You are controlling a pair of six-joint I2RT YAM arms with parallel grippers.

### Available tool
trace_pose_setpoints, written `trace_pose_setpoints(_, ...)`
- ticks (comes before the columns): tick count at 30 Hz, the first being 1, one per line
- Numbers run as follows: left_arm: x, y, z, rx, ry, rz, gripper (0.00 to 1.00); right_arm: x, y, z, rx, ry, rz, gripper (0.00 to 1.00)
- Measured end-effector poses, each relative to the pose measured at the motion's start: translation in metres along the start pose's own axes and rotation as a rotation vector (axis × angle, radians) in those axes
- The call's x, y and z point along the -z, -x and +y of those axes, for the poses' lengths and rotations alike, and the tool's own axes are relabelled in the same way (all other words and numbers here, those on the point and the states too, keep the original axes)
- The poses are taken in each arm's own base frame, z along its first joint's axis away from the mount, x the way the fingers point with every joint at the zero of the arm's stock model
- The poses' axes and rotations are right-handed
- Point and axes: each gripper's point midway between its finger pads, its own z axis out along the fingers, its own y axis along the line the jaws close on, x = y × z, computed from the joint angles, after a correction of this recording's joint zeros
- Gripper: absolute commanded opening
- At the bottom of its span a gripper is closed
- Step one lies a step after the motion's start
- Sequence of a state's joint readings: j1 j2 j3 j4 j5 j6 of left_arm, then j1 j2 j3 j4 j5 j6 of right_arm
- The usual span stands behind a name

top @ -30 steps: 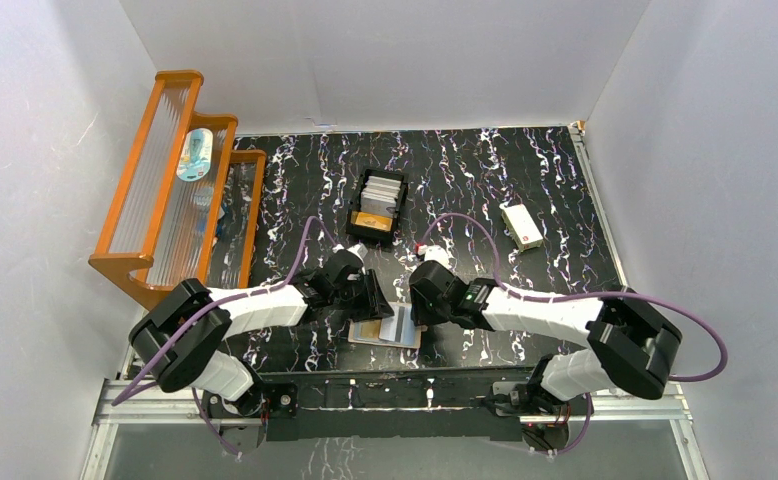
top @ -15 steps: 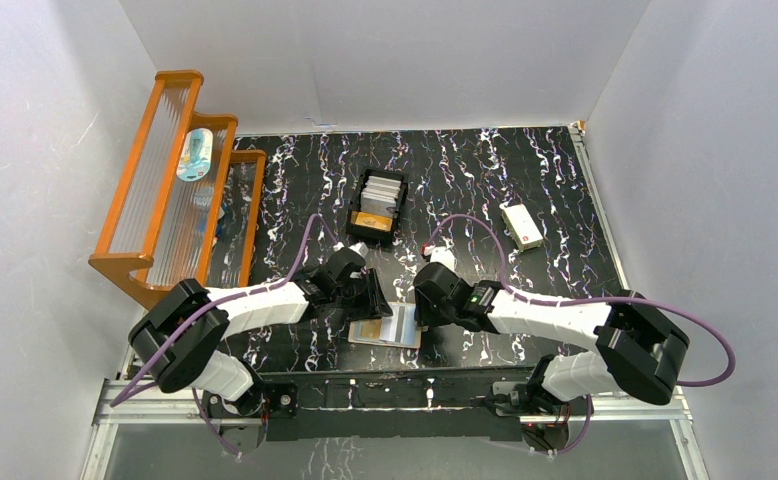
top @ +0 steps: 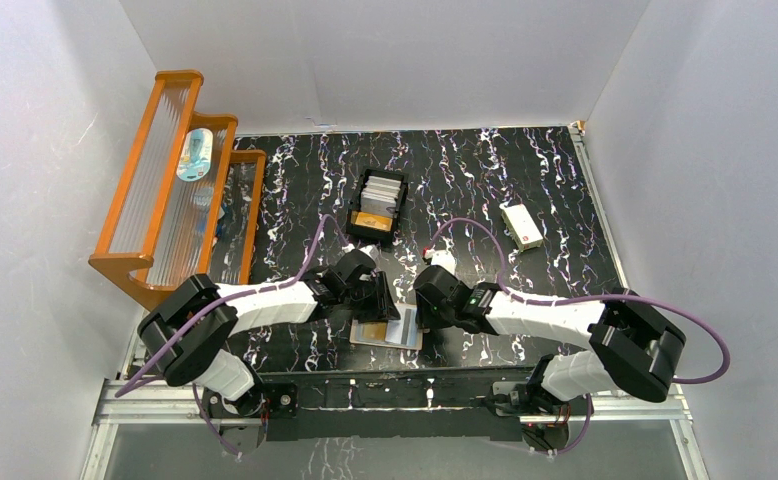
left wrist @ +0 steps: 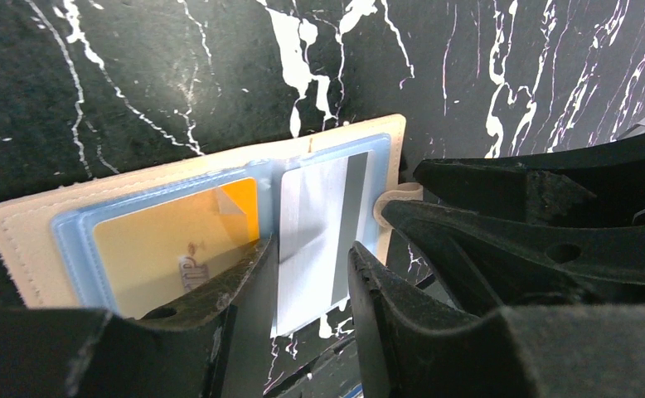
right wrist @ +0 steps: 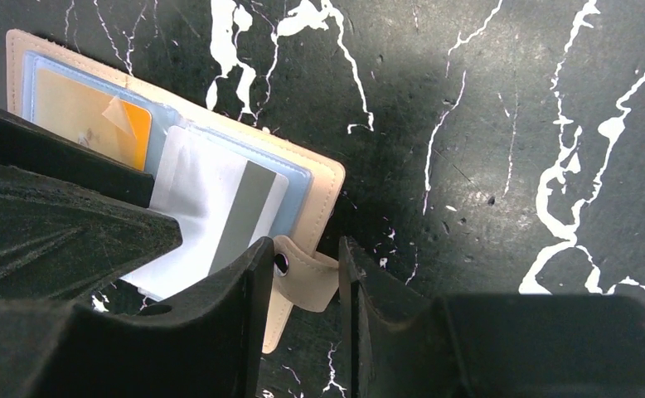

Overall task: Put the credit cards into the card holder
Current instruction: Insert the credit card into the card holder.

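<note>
The tan card holder lies open near the table's front edge, with an orange-gold credit card inside its left sleeve. A whitish-grey credit card with a dark stripe sits partly in the right sleeve, its near end sticking out. My left gripper has one finger at the left long edge of this card and the other over its face. My right gripper is part open around the holder's snap tab, which curls up between its fingers. From above, the left gripper and right gripper meet over the holder.
A black divided tray with more cards stands behind the holder at mid-table. A white box with a red mark lies at the right. An orange wooden rack fills the left side. White walls close the table in.
My left gripper has shifted a little right and toward the holder, carrying the whitish-grey card with it. The right arm has stayed almost still on the tab.
</note>
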State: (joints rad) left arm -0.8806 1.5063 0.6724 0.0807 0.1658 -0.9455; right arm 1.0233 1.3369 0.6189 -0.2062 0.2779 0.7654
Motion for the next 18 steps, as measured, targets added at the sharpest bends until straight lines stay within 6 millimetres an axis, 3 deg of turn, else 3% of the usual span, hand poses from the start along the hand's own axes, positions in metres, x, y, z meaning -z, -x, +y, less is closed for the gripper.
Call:
trace_pose_setpoints(9, -0.004, -0.005, -0.008, 0.006, -0.008, 0.016, 0.35, -0.001, -0.002, -0.001, -0.008, -0.003, 0.002, 0.42)
trace_pose_setpoints(18, 0.014, 0.008, -0.007, 0.019, 0.038, -0.033, 0.41, 0.009, 0.005, 0.001, -0.015, 0.003, -0.009, 0.56)
